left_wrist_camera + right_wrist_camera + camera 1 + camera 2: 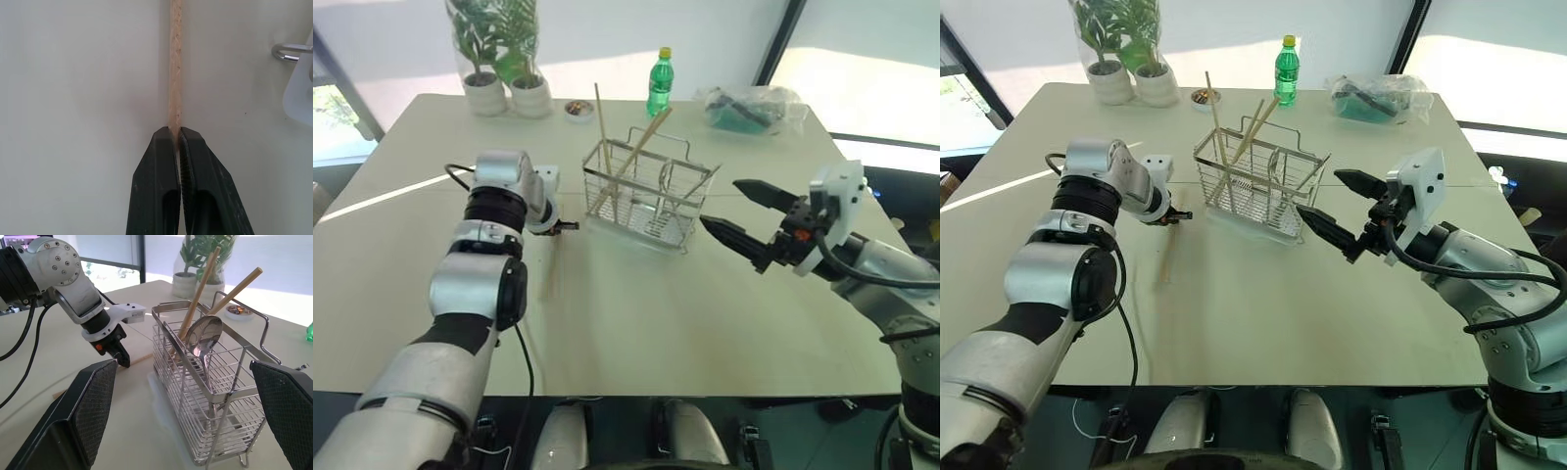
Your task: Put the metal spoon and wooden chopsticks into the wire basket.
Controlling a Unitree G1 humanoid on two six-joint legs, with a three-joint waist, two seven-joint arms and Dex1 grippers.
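The wire basket stands mid-table. The metal spoon is upright inside it, bowl up. Three wooden chopsticks lean in the basket, sticking out above its rim. Another wooden chopstick lies flat on the table left of the basket. My left gripper points down at the table and is shut on that chopstick partway along. In the right wrist view my left gripper sits low beside the basket. My right gripper hovers open just right of the basket, level, with nothing between its fingers.
A green bottle stands behind the basket. Two potted plants and a small bowl are at the back left. A clear plastic bag lies at the back right. A black cable runs along my left arm.
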